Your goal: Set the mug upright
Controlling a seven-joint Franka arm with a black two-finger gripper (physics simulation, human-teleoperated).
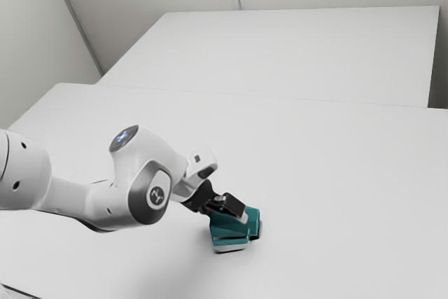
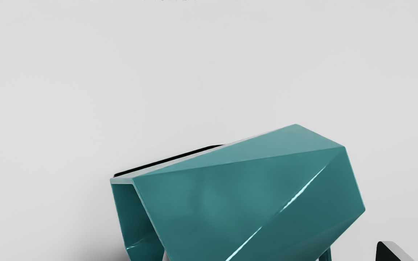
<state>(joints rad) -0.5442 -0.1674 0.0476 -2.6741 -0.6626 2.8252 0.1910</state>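
Exterior view: mug (image 1: pixel 231 229) on its side on the table (image 1: pixel 336 173), right at the gripper (image 1: pixel 236 212) jaws. Wrist view: jaws spread, released; one fingertip (image 2: pixel 391 251) clear of the mug's base end. Likely lining up a grasp; next: clamp, then rotate base-down.

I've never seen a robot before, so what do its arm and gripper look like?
The arm is white, with rounded segments, small dark holes, and a round emblem framed in dark grey; a grey cap bears a bluish marking. The gripper is black and angular, paler at its tip.
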